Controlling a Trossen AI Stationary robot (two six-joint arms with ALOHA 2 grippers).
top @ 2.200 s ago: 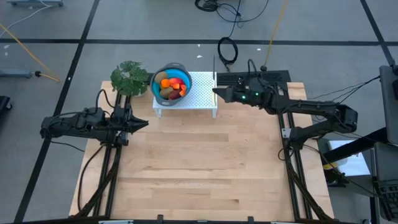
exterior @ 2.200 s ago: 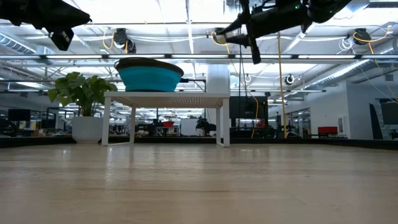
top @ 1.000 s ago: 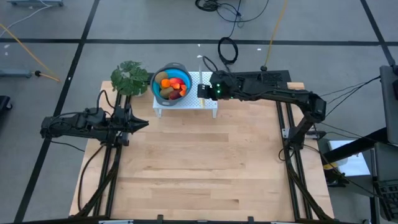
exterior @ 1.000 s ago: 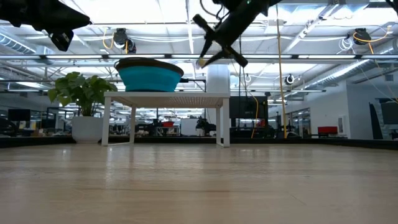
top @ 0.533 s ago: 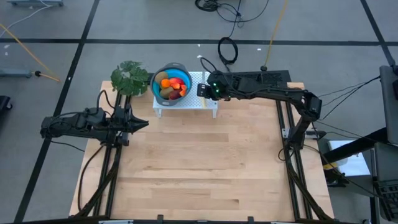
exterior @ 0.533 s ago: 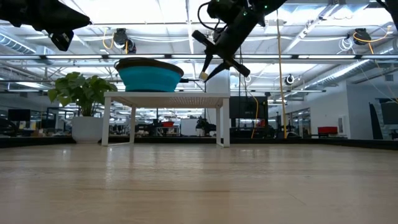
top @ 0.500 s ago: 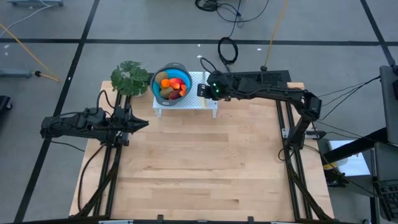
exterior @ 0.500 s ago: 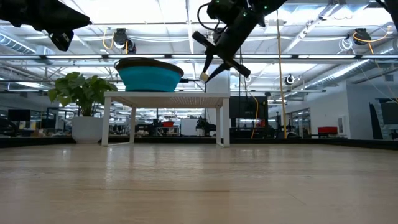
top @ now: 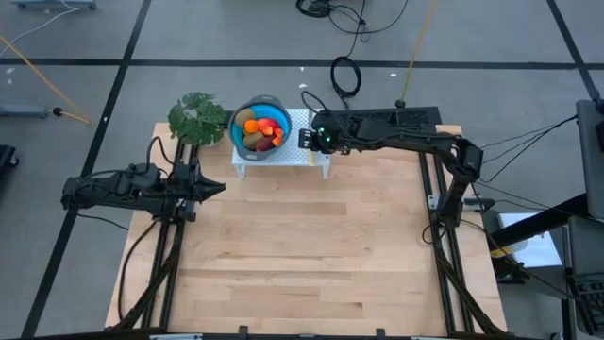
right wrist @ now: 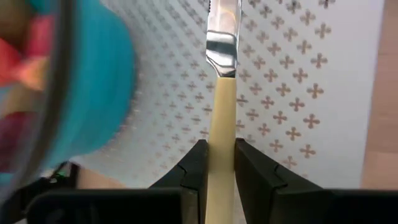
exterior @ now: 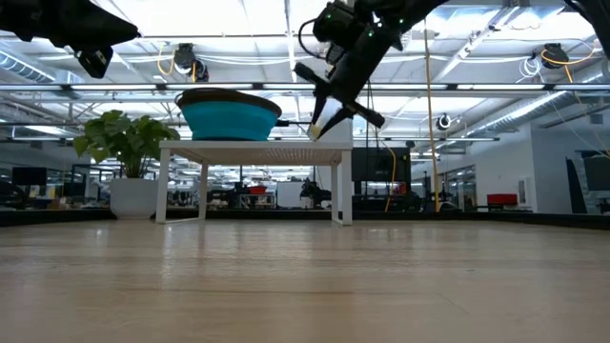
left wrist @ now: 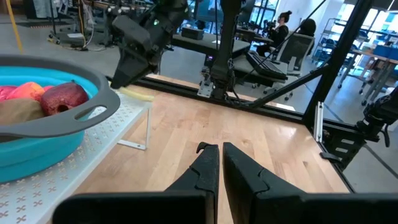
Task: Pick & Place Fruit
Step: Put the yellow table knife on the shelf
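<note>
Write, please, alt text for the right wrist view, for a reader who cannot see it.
The right gripper is shut on the pale handle of a knife, whose metal blade points away over a white perforated stand. A blurred blue bowl with fruit sits on the stand beside the knife.

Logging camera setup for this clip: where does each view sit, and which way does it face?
High: overhead, straight down; table, both arms.
Low: table height, level; white rack, bowl, right gripper above.
Left wrist: past shut left gripper toward rack.
Right wrist: down at knife held over rack.
Shared: all show the bowl.
</note>
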